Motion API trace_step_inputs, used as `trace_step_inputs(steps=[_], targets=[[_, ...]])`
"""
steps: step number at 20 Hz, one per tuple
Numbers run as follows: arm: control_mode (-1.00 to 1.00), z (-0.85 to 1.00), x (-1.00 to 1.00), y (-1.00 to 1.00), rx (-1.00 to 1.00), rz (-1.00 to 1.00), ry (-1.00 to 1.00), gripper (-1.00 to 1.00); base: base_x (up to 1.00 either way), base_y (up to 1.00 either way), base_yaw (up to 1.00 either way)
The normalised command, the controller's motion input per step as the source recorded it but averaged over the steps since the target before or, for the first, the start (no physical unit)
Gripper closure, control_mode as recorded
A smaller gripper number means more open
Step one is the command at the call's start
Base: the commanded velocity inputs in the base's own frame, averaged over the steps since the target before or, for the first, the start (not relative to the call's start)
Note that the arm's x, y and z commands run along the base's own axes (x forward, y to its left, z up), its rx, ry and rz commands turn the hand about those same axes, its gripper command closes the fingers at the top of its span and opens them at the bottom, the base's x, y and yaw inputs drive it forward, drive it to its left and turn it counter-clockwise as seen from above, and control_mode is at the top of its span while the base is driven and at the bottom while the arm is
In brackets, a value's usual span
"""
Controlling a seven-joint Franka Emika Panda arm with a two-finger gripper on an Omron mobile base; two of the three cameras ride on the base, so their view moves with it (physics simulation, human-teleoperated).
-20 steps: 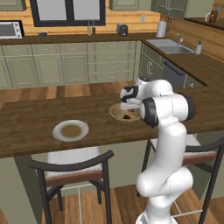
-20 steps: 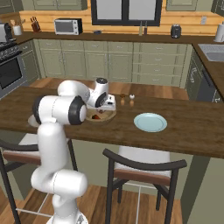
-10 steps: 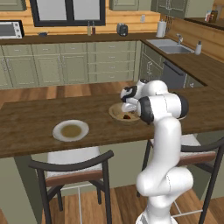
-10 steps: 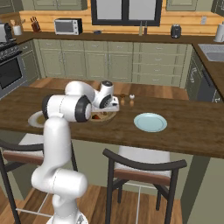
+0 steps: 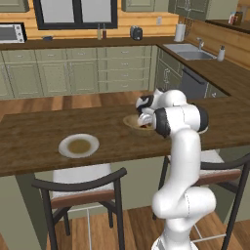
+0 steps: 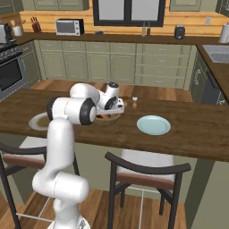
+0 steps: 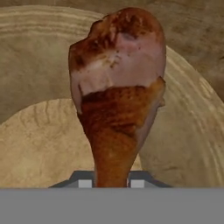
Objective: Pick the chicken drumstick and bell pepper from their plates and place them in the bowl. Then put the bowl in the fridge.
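Note:
My gripper [image 7: 111,183] is shut on the thin end of the orange-brown chicken drumstick [image 7: 117,87], whose thick end points away from the hand. It hangs just above the tan wooden bowl [image 7: 192,113] on the island counter. From the base views the gripper [image 5: 143,116] hovers over the bowl [image 5: 130,121] [image 6: 112,120]. A small red patch lies in the bowl by the hand; I cannot tell if it is the bell pepper. The white plate [image 5: 78,145] sits to the left and the pale bluish plate [image 6: 153,125] to the right. The fridge is out of view.
The bowl and plates stand on a dark wooden island counter [image 5: 34,136] with two chairs [image 5: 85,188] [image 6: 145,172] tucked under its near edge. Small shakers [image 6: 134,103] stand behind the bowl. Green cabinets, a sink and a microwave line the far walls.
The arm has leaned a little further over the counter. The hand stays over the bowl with the drumstick still gripped.

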Motion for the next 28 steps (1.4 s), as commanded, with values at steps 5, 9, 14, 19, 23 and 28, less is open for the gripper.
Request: trace_step_inputs(steps=[5, 9, 14, 19, 23, 28], targets=[[-1.00, -0.01, 0.00, 0.09, 0.00, 0.06, 0.00, -1.00, 0.00, 0.00, 0.00], [-1.00, 0.14, -0.19, 0.04, 0.00, 0.07, 0.00, -1.00, 0.00, 0.00, 0.00], [-1.00, 0.65, -0.34, 0.36, -0.05, 0.07, -0.08, -1.00, 0.00, 0.00, 0.00], [-1.00, 0.26, -0.64, 0.94, -0.10, 0.01, -0.06, -1.00, 0.00, 0.00, 0.00], [-1.00, 0.00, -0.49, 0.91, -0.16, 0.00, 0.00, -1.00, 0.00, 0.00, 0.00], [-1.00, 0.00, -0.11, 0.13, -0.11, 0.00, 0.04, -1.00, 0.00, 0.00, 0.00]])
